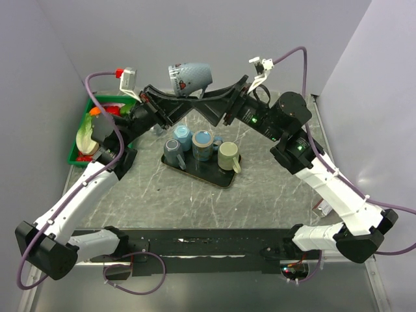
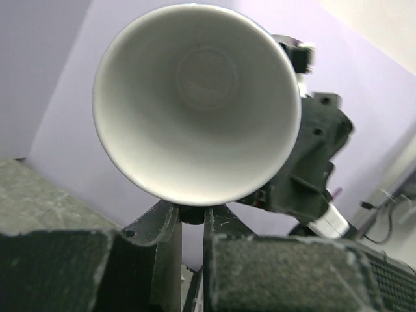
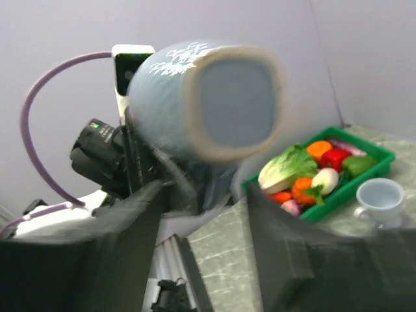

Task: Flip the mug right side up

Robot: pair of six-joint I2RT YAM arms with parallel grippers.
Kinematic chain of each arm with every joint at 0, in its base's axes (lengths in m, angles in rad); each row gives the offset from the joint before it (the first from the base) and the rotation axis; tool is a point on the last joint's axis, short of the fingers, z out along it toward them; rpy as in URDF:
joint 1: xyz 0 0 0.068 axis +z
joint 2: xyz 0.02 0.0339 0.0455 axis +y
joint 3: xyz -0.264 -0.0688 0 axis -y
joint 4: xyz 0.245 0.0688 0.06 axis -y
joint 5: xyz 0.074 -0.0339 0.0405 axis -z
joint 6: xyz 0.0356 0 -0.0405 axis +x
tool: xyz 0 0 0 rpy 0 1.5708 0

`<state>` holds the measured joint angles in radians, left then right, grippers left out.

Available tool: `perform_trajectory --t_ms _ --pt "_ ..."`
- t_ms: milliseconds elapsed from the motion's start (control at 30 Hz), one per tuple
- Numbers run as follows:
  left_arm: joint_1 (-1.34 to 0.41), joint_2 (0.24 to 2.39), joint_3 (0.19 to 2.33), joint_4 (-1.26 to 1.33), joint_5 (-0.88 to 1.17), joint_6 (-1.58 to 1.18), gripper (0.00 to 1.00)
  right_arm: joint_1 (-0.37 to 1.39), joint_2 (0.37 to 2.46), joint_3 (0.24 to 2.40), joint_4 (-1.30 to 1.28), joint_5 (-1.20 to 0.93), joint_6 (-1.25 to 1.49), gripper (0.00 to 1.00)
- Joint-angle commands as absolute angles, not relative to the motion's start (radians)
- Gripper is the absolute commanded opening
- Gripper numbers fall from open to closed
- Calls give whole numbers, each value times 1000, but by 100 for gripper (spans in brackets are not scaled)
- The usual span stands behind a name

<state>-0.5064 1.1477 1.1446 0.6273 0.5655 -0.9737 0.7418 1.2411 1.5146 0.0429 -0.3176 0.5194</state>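
**A:** Where is the mug?

**B:** The mug (image 1: 190, 78) hangs in the air above the far side of the black tray (image 1: 209, 177). It is well clear of the 4 other mugs (image 1: 203, 144) that stand on the tray.

**A:** How does it lie?

**B:** It lies on its side. Its long axis runs roughly level over the tray's far edge, from my left arm's side to my right arm's side. The open mouth points left, straight into my left wrist camera. The base points right, at my right wrist camera.

**A:** Which of your grippers has it?

**B:** My left gripper (image 2: 192, 218) does. It is clenched from below on a dark, narrow part under the mug's body. I take that part for the handle, though I cannot see it fully. My right gripper (image 3: 205, 201) is released, with its fingers spread and nothing between them. The mug's base sits just above and beyond their tips.

**A:** So what does the coming move turn on?

**B:** It turns on the mouth facing sideways toward my left wrist. By my judgement, only the left arm can turn it now, rolling the mouth from level to upward in 1 quarter turn. The right fingers need to back away from the base first. After that I would look for bare table beside the tray to set it down.
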Motion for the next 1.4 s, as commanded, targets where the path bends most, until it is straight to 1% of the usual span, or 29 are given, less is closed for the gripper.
perform_trajectory --t_ms 0,33,100,167,233,300,400,500,600,833,1167,1367 --pt "-505 1124 1190 552 414 -885 1 741 1212 1500 63 -253 480 73" --pt "-505 1129 1203 484 370 -853 1 741 1210 1500 52 -239 471 80" --pt "-505 1152 1264 393 324 -816 1 733 1212 1503 5 -181 466 87" --pt "-505 1173 1314 256 243 -734 1 723 1209 1505 -52 -120 450 89" --pt "-505 1207 1373 186 189 -661 1 712 1189 1482 -113 -78 439 92" --pt "-505 1253 1429 74 83 -586 1 696 1155 1445 -165 -13 434 93" --pt "-503 1342 1521 -92 -55 -510 1 666 1115 1404 -224 31 428 94" --pt "-500 1448 1607 -214 -132 -457 1 628 1080 1361 -251 41 443 94" --pt "-476 1550 1686 -302 -146 -446 1 601 1055 1332 -285 46 457 94" --pt "-373 1771 1825 -432 -92 -430 1 552 1017 1286 -319 52 465 94" --pt "-292 2046 1972 -463 -37 -371 1 517 1045 1275 -347 48 466 94" --pt "-285 2140 2017 -477 -18 -367 1 494 1080 1298 -360 41 468 94"
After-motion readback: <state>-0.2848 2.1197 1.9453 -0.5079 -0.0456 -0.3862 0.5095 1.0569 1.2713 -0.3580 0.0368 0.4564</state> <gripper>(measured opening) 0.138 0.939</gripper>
